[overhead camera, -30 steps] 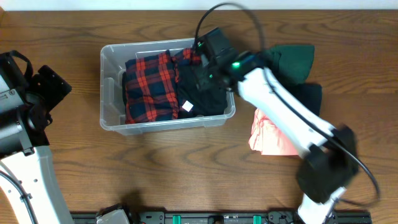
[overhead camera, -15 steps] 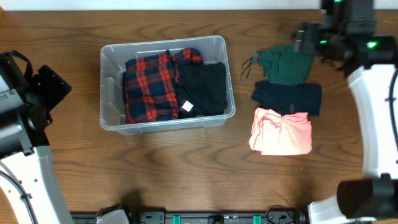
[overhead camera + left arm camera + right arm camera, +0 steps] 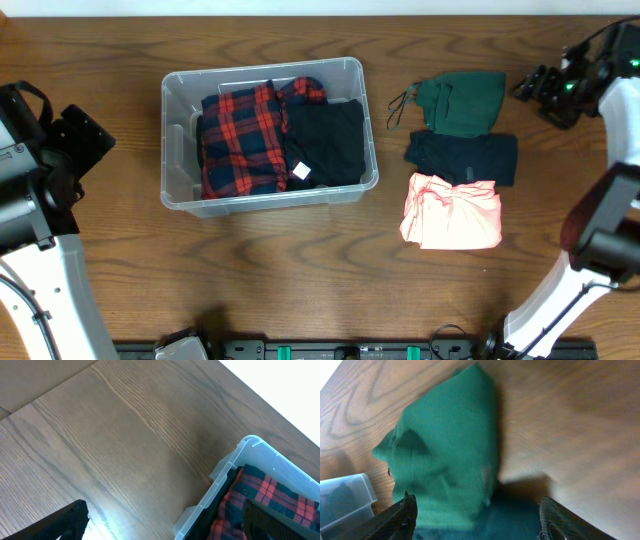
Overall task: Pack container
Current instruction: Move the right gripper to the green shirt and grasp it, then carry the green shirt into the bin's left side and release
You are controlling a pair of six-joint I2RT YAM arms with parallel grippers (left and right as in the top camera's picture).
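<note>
Your right gripper (image 3: 528, 90) has swung off the container (image 3: 175, 95) to the far right, jaws spread and empty beside the green garment (image 3: 462, 103), container left of centre holding plaid cloth (image 3: 238, 140) and black cloth (image 3: 325, 140), your left gripper (image 3: 172, 522) parted too.

Container (image 3: 180, 95): clear, colourless plastic. Inside it, plaid garment (image 3: 240, 140) in red w/ navy-black checks, and a plain black garment (image 3: 330, 135) w/ small white tag (image 3: 300, 171). Table (image 3: 300, 270): mid-brown wood w/ darker grain lines. On it, green garment (image 3: 465, 100), deep and plain, no pattern; navy garment (image 3: 465, 158), v. dark, almost black; pink garment (image 3: 452, 212), coral-toned, brighter orange-pink twd its right side.
</note>
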